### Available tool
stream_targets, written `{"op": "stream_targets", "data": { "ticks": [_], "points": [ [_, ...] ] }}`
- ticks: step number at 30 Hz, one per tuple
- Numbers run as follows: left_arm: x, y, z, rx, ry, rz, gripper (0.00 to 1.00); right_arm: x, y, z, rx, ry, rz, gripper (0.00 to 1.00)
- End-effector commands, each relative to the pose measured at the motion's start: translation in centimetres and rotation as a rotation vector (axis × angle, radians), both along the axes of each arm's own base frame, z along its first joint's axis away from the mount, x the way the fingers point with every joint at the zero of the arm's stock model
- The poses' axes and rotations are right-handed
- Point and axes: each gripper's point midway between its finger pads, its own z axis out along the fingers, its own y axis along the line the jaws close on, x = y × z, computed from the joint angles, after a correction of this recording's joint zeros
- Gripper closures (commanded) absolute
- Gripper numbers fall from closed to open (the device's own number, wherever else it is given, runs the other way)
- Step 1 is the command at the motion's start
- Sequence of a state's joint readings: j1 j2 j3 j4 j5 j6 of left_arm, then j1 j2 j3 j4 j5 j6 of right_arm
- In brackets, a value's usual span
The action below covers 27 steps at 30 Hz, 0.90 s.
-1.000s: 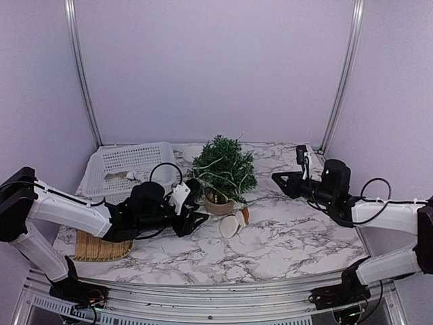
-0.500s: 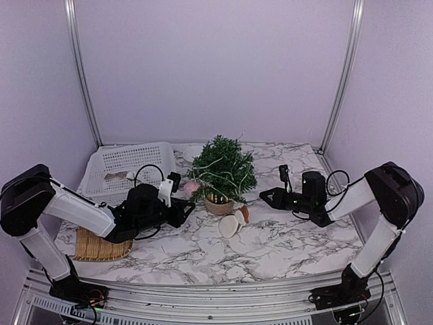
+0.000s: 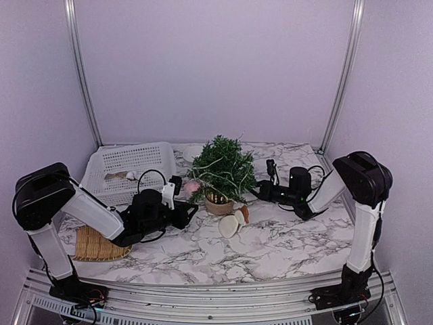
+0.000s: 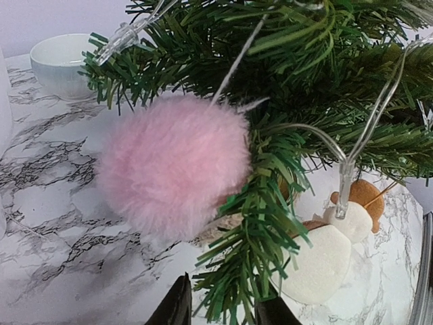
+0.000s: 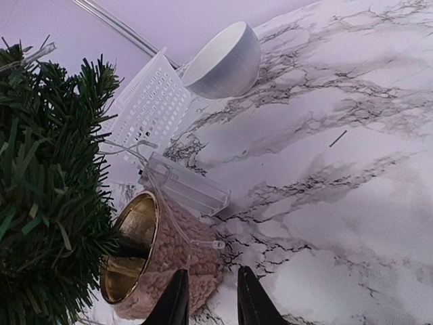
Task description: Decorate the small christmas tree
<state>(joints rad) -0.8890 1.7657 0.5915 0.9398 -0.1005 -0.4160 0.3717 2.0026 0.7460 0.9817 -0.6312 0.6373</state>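
On the marble table [image 3: 291,237] the small christmas tree [image 3: 223,169] stood mid-table w/ a pink pom-pom [image 4: 172,166] among its left branches, L jaws slightly apart round needle tips (pinching or not, can't tell), R jaws narrowly spread, empty, beside the tree: prob. the hanging step, next needing a gentle L pull-back.

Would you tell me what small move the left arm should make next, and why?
Probably draw the left pincer straight back from the small christmas tree. The pink pompom sits on a branch, free of the pincer, whose jaws stand apart with only a needle tip between them; a gentle retreat should avoid tugging the branch or dislodging the pompom.
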Motion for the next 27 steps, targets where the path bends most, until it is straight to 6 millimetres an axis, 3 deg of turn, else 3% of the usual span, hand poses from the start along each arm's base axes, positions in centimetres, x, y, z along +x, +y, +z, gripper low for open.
{"op": "stream_targets", "data": {
  "ticks": [1,10,27],
  "points": [
    [0.7,0.0,1.1,-0.046,-0.027,0.029,0.68,0.9,1.9,1.4,0.075,-0.037,0.058,0.76],
    [0.3,1.0,0.6,-0.061,-0.008,0.057,0.67,0.4,4.8,1.0,0.101,-0.03,0.124,0.76],
    [0.0,3.2,0.2,-0.112,0.033,0.135,0.66,-3.2,5.9,1.3,0.14,-0.028,0.158,0.77]
  ]
}}
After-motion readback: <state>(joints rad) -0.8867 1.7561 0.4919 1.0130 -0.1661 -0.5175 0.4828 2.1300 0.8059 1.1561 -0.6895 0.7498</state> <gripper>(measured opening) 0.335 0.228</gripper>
